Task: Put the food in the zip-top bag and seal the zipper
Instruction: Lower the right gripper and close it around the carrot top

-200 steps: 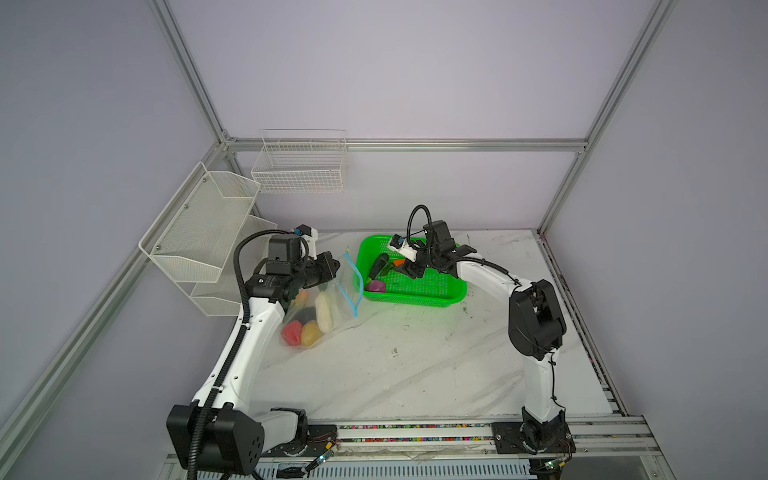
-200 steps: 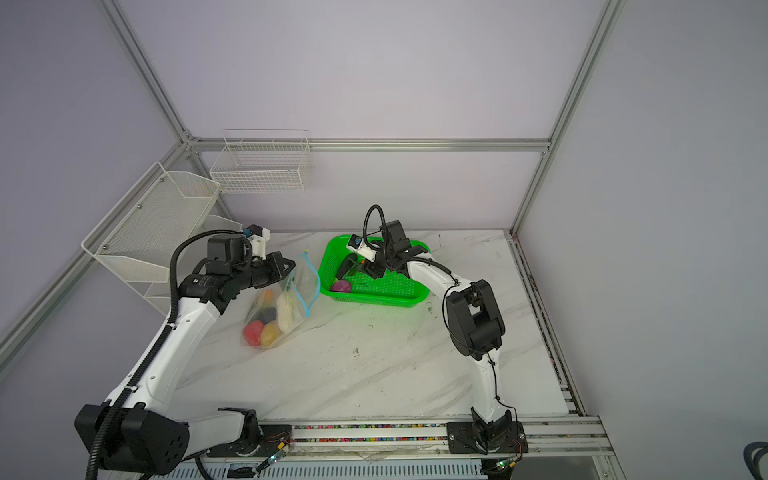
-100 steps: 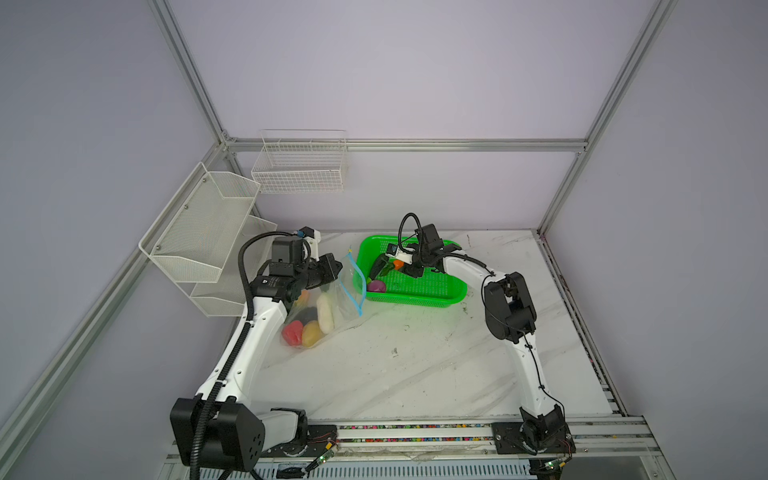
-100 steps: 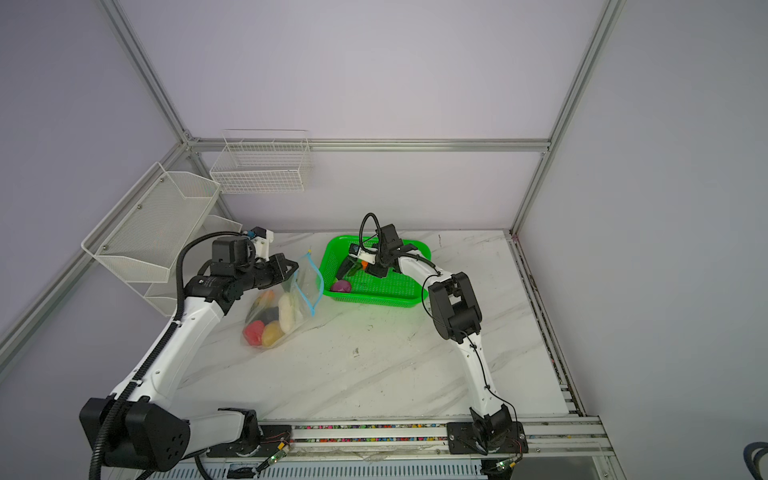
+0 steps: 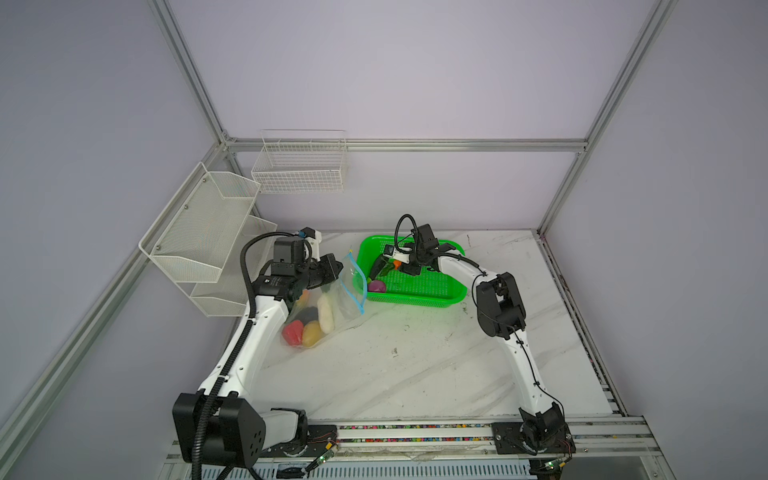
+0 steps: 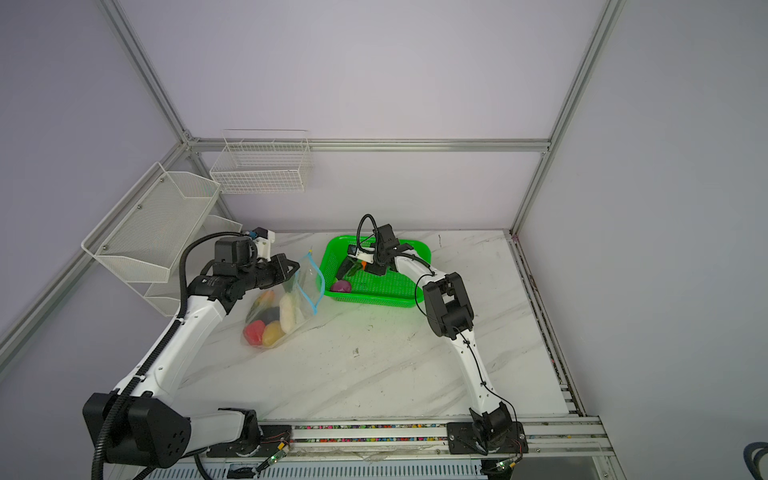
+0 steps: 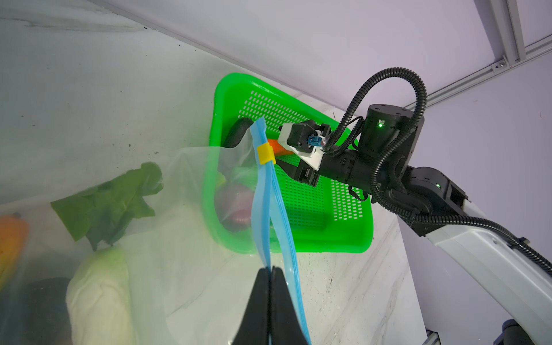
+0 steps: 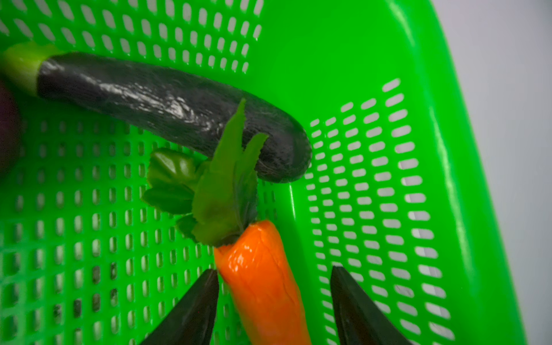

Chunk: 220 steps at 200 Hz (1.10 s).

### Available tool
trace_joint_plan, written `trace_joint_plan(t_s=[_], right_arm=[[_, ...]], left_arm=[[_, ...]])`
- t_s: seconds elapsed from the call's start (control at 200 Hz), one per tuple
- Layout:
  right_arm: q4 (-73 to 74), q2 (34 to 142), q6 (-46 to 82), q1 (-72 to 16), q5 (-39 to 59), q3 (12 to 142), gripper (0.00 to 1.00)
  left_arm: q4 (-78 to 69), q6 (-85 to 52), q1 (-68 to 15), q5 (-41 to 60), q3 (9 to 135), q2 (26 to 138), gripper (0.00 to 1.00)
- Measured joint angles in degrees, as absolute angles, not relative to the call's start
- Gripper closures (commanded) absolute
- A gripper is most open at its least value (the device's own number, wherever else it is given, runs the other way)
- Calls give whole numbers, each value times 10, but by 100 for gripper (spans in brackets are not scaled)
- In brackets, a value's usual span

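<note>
Orange carrot (image 8: 258, 280), leaves toward eggplant (image 8: 167, 110), perhaps loose within right hand (image 8: 274, 268).

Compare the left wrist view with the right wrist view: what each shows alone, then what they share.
Left wrist only: the left gripper shut on the zipper, its yellow slider, and the zip-top bag holding a white radish. Right wrist only: both right fingertips, open astride the carrot, whose green leaves overlap the eggplant. Both: the right gripper, and the green basket with carrot and eggplant in it.
</note>
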<state>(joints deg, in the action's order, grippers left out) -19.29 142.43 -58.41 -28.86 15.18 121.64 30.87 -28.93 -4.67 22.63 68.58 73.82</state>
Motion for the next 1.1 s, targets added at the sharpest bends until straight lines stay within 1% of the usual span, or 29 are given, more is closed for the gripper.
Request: trace_joint_plan(t_s=[0.19, 0.38, 0.48, 0.59, 1.1], right_arm=[[-196, 1442, -590, -289, 148, 1249, 36], [-213, 1485, -599, -289, 136, 1303, 38], [-221, 1501, -601, -289, 135, 1322, 36], [-222, 1502, -603, -290, 132, 1330, 36], [-230, 1504, -592, -297, 114, 1333, 55]], left_arm=[[307, -289, -47, 227, 685, 742, 100], [303, -289, -47, 227, 683, 742, 100], [302, -289, -47, 227, 679, 742, 100], [301, -289, -46, 227, 677, 742, 100], [300, -289, -46, 225, 677, 742, 100]])
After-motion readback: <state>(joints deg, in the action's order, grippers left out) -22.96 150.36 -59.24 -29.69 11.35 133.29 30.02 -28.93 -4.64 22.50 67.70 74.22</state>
